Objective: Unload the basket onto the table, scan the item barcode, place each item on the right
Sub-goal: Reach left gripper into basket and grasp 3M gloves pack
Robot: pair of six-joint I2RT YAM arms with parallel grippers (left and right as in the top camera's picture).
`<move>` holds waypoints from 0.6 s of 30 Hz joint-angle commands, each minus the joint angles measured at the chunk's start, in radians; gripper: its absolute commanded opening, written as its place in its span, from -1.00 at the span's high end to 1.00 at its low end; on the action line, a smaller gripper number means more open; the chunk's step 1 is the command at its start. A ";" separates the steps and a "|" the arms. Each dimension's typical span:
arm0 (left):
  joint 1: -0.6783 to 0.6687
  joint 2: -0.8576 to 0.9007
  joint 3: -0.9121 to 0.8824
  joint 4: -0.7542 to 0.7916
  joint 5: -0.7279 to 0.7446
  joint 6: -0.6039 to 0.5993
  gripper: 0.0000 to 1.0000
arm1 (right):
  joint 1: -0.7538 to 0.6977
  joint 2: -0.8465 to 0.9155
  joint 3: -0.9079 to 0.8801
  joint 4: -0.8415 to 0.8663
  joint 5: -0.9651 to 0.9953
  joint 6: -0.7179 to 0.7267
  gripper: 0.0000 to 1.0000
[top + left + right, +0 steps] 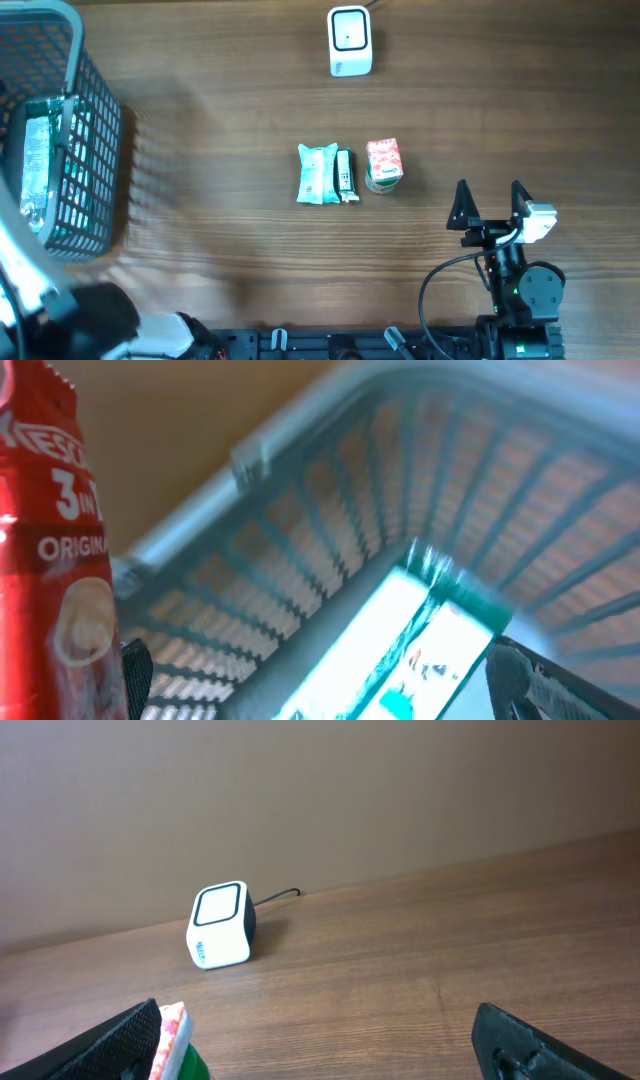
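The white barcode scanner (350,41) stands at the table's far middle and also shows in the right wrist view (220,925). Mid-table lie a teal packet (318,174), a thin green bar (345,175) and a red carton (384,164). My left gripper (325,695) hangs open over the inside of the grey mesh basket (330,510). A teal-and-white packet (420,645) lies on the basket floor below its spread fingers. A red 3-in-1 sachet (50,560) fills that view's left edge. My right gripper (490,197) stands open and empty, near the front edge.
The basket (95,150) takes up the table's far left, with the teal packet (35,170) seen through its mesh. The red carton's corner (172,1030) sits well clear of my right gripper's left finger. The left arm's white link (25,265) crosses the front left corner.
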 commanded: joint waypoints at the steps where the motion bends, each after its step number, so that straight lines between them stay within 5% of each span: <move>1: 0.111 0.142 -0.005 -0.049 0.297 0.066 -1.00 | 0.008 -0.008 -0.001 0.003 0.002 0.004 -1.00; 12: 0.124 0.449 -0.016 -0.123 0.537 0.346 -1.00 | 0.008 -0.008 -0.001 0.003 0.002 0.004 -0.99; 18: 0.065 0.507 -0.053 -0.092 0.516 0.461 -1.00 | 0.008 -0.008 -0.001 0.003 0.002 0.004 -0.99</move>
